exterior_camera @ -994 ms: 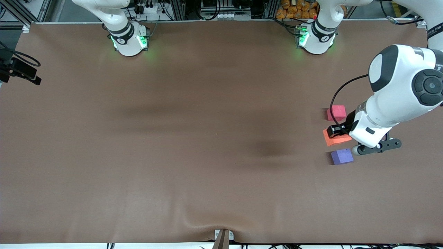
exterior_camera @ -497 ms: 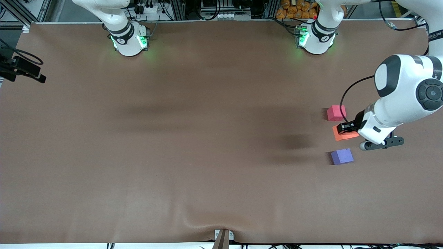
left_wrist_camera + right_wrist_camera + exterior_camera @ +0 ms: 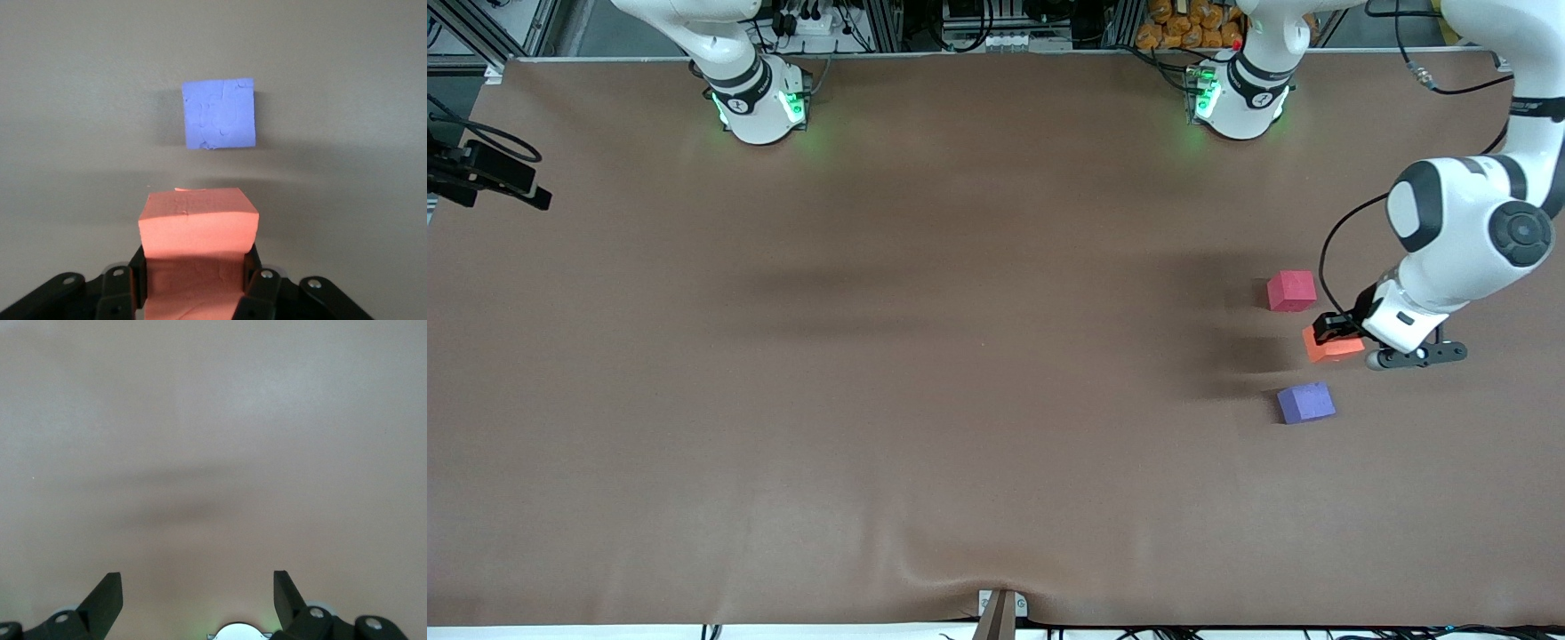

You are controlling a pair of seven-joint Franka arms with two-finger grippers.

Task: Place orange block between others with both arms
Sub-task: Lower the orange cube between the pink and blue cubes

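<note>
left gripper: clamped on orange block, over the gap between red block and purple block
right gripper: spread apart, over bare worktop

Brown table cover; aluminium frame at its edge.

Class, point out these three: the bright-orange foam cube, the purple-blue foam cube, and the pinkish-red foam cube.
bright-orange foam cube (image 3: pixel 197 223), left wrist view, its front face.
purple-blue foam cube (image 3: pixel 1305 402), front view, its top face.
pinkish-red foam cube (image 3: pixel 1291 290), front view, its top face.

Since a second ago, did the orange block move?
Yes. Held by the left gripper, the orange block shifted toward the left arm's table end, judged against the purple block.
</note>
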